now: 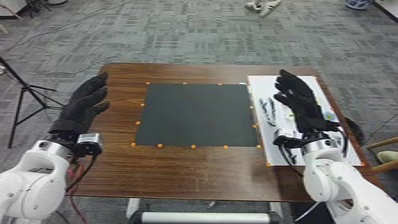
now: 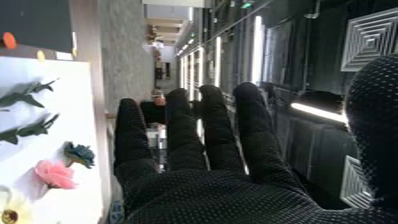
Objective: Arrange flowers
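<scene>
Robot's R hand (image 1: 300, 102), in black fabric glove, was open over R side of table, fingers straight & a bit apart, thumb well out, holding nothing. Task's flowers lay on a flat white sheet (image 1: 264, 85): a ruffled pink flower (image 2: 55, 174) w/ a dark teal flower (image 2: 80, 154) just beside it & a cream flower w/ yellow-and-dark centre (image 2: 13, 207) near its other side. Green leafy sprigs (image 2: 34, 129) lay on same sheet, nearer a square dark-grey mat (image 1: 195, 115) w/ small orange dots (image 1: 194, 146) round its edge. Mat was mid-table, L of sheet, both on the brown wooden table (image 1: 115, 170). L hand (image 1: 82, 105), also black-gloved, was over table's L edge, fingers extended, nothing seen in its hold. Black tripod (image 1: 27, 87) stood on grey carpet (image 1: 178, 40), L of table.
</scene>
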`<state>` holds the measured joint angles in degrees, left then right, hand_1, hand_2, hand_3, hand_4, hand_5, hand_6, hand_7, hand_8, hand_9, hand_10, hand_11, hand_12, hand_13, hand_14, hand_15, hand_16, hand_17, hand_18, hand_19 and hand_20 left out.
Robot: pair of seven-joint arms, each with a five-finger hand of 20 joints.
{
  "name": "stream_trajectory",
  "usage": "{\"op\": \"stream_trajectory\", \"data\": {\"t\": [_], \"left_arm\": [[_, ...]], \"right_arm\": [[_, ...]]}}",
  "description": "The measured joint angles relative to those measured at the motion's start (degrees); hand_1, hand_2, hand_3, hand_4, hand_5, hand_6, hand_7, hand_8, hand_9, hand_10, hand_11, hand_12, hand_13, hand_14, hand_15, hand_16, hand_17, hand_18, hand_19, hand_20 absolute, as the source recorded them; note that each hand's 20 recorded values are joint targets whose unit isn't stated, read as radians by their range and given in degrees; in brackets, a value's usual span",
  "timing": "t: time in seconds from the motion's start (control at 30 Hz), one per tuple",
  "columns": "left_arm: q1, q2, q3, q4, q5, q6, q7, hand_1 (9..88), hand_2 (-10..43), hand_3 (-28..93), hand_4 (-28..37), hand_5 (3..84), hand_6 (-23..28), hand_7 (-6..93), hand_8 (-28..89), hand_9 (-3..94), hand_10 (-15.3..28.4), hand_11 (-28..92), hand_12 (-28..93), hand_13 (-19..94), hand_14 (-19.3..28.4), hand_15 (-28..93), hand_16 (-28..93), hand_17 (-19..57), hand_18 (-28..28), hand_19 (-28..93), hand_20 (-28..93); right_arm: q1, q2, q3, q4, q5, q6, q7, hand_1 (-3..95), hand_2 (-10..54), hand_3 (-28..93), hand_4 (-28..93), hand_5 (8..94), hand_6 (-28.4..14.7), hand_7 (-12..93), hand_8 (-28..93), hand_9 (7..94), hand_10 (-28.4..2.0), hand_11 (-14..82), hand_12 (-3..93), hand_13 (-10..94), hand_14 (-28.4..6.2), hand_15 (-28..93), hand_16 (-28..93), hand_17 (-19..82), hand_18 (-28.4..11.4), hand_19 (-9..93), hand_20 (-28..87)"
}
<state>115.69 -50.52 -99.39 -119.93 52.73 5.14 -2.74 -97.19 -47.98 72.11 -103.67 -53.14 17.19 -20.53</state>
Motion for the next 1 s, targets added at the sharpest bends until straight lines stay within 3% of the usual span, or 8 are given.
{"op": "stream_trajectory", "data": {"t": [0.13,0.23,0.3,0.43,0.5,0.57,0.77,1.0], "left_arm": [[0.06,0.11,-0.09,0.00,0.10,-0.01,0.05,31.0,-9.5,58,-28.3,12.3,0.7,23.7,-13,6.7,5.9,12,21,-1,7.0,25,0,-17.1,16.5,35,10],[0.70,-0.04,-1.10,-0.15,-0.02,-0.21,0.10,30.5,-9.5,59,-28.3,12.4,0.7,23.3,-13,6.8,5.9,12,21,-1,7.0,25,0,-17.1,16.7,35,10],[1.10,-0.18,-1.63,-0.18,-0.09,-0.24,0.15,30.3,-9.5,60,-28.3,12.4,0.7,23.2,-12,6.9,5.9,12,21,-1,7.0,25,0,-17.1,16.9,35,10],[1.86,-0.54,-2.29,-0.54,-0.06,-0.22,0.17,30.1,-9.5,61,-28.3,12.5,0.7,23.1,-12,6.9,5.9,12,21,-1,7.2,25,0,-17.1,16.9,35,10],[2.77,-0.80,-3.09,-1.08,-0.06,-0.15,0.17,30.1,-9.5,61,-28.3,12.5,0.7,23.1,-12,6.9,5.9,12,21,-1,7.3,25,0,-17.2,16.9,35,10],[4.08,-1.00,-4.13,-1.67,-0.07,-0.06,0.23,30.3,-9.5,61,-28.3,12.5,0.7,23.1,-12,6.9,5.9,12,21,-1,7.3,26,0,-17.2,16.9,35,10],[5.01,-1.01,-4.23,-1.50,-0.44,-0.08,0.67,30.1,-9.5,61,-28.3,12.5,0.7,23.0,-12,6.9,5.9,12,21,-1,7.3,27,0,-17.2,16.9,35,10],[4.45,-0.78,-4.46,-1.33,-0.74,-0.12,0.63,29.9,-9.5,61,-28.3,12.6,0.7,22.9,-12,7.0,5.9,11,21,-1,7.4,27,0,-17.2,16.9,35,10]], "right_arm": [[-0.28,0.31,0.11,0.00,0.02,0.15,-0.11,17.0,-9.5,84,-28,25.6,-3.4,27,-16,27.7,-8.6,14.1,20.5,20,-9.2,12,27,0,-19.0,39,13],[-0.29,0.50,-0.20,0.35,0.08,-0.08,-0.60,17.1,-9.5,84,-28,25.9,-3.3,27,-16,28.1,-8.7,14.4,20.5,21,-9.4,13,27,0,-18.9,39,13],[-0.52,0.54,-0.16,0.53,0.08,-0.34,-0.66,17.9,-9.5,84,-28,26.7,-3.4,28,-17,30.2,-9.7,18.1,21.1,22,-9.7,20,25,0,-19.6,42,15],[-2.33,1.18,0.73,-0.40,-1.26,0.89,0.75,19.4,-9.5,85,-28,34.0,-3.5,36,-19,36.1,-12.7,41.4,30.4,27,-10.9,54,17,3,-21.0,56,31],[-3.98,1.86,1.93,-1.84,-6.05,3.50,4.57,19.4,-9.5,85,-28,36.9,-2.4,47,-21,37.4,-13.4,57.4,41.7,30,-12.8,74,23,6,-21.2,63,42],[-5.98,3.03,3.27,-3.73,-14.71,7.58,11.63,20.0,-9.5,83,-28,39.5,-2.2,55,-22,39.9,-14.1,64.4,50.5,33,-13.8,81,28,8,-20.6,67,47],[-15.53,8.93,10.09,-9.62,-33.04,15.95,30.34,20.8,-9.5,80,-28,48.8,-1.9,68,-23,49.0,-13.9,72.0,62.9,42,-15.7,87,40,14,-20.3,73,52],[-29.02,14.42,18.67,-13.60,-50.54,15.50,31.37,27.0,-9.5,70,-28,56.6,-0.7,74,-22,57.4,-12.8,72.6,65.7,48,-15.7,87,44,16,-20.7,73,52]]}}
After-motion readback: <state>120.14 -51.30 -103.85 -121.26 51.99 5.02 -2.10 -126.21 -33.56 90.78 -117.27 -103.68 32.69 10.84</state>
